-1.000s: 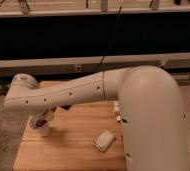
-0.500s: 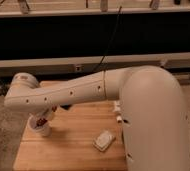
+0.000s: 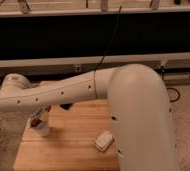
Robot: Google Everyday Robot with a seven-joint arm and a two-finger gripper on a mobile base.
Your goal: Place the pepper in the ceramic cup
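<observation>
The white ceramic cup (image 3: 43, 129) stands on the left part of the wooden table (image 3: 68, 150). A dark red pepper (image 3: 36, 122) shows right at the cup's mouth, on its left side. My gripper (image 3: 40, 116) hangs just above the cup at the end of the long white arm (image 3: 63, 94), which reaches in from the right and hides most of it. I cannot tell whether the pepper is held or rests in the cup.
A small white object (image 3: 103, 141) lies on the table near its front middle. A dark object (image 3: 66, 106) peeks out under the arm. My large white arm body (image 3: 140, 120) covers the table's right side. A dark rail structure runs behind.
</observation>
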